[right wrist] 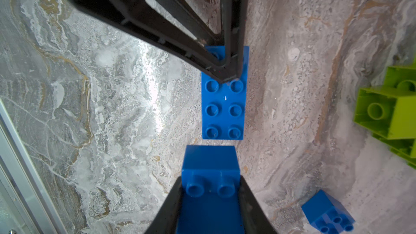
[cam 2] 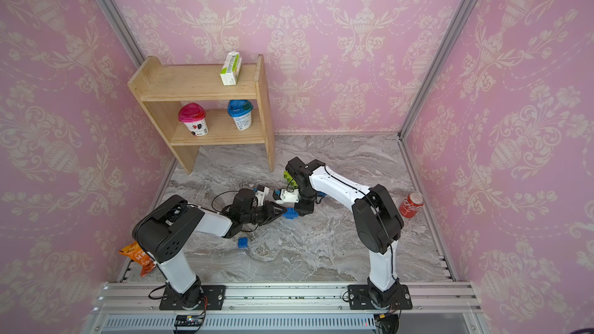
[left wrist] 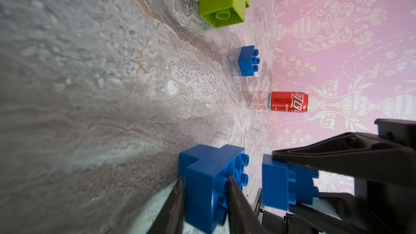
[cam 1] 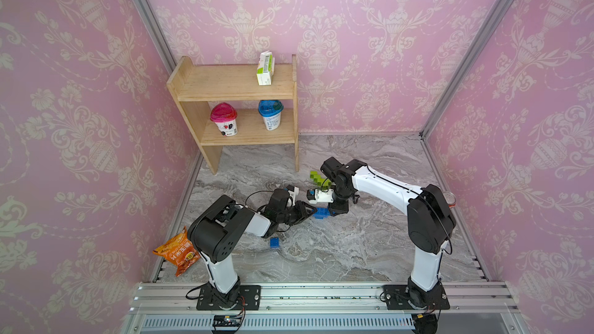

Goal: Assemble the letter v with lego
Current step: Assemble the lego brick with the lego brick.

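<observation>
Left end effector (left wrist: 207, 190) pinches the long blue brick (right wrist: 225, 109); right end effector (right wrist: 211, 182) clamps a square blue brick (right wrist: 210, 160) near it

Open marble tabletop (cam 1: 353, 252) spans the near right. Obstacles: wooden shelf (cam 1: 225, 83) far left, snack bag (cam 1: 176, 253) near left, soda can (cam 2: 411, 204) at right edge, lime-green brick stack (cam 1: 316, 177) and loose blue brick (cam 1: 274, 241) mid-table.

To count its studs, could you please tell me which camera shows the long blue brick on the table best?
The right wrist view: the long blue brick lies studs-up, one end covered. The left wrist view shows mainly its side; both top views show only a sliver.
</observation>
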Available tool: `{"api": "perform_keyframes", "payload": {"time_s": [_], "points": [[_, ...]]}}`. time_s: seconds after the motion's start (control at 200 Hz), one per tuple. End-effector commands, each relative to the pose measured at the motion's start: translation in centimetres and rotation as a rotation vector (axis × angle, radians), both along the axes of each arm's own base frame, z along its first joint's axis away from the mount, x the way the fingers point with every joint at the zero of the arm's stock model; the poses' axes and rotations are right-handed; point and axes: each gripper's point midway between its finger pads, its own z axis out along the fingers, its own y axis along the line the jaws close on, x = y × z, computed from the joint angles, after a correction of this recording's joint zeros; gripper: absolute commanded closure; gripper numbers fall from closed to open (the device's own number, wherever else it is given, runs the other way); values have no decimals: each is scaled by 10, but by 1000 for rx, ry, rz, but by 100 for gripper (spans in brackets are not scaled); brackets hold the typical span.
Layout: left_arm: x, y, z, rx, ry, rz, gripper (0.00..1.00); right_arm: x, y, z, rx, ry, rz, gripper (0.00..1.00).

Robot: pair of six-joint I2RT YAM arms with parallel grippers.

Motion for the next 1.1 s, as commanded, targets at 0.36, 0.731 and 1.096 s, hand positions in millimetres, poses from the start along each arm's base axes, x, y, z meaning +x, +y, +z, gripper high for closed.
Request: {"api": "perform_keyframes", "payload": {"time_s": [0.36, 0.731, 1.096], "points": [[-2, -5, -5, 16, 4, -32, 68, 2, 5, -7, -14, 15, 19, 88], [-2, -5, -5, 17, 7, -34, 68, 7, 9, -8, -11, 5, 21, 88], [-1, -6, -5, 21, 8, -37, 69, 7, 3, -16, -91, 19, 52, 88]]}}
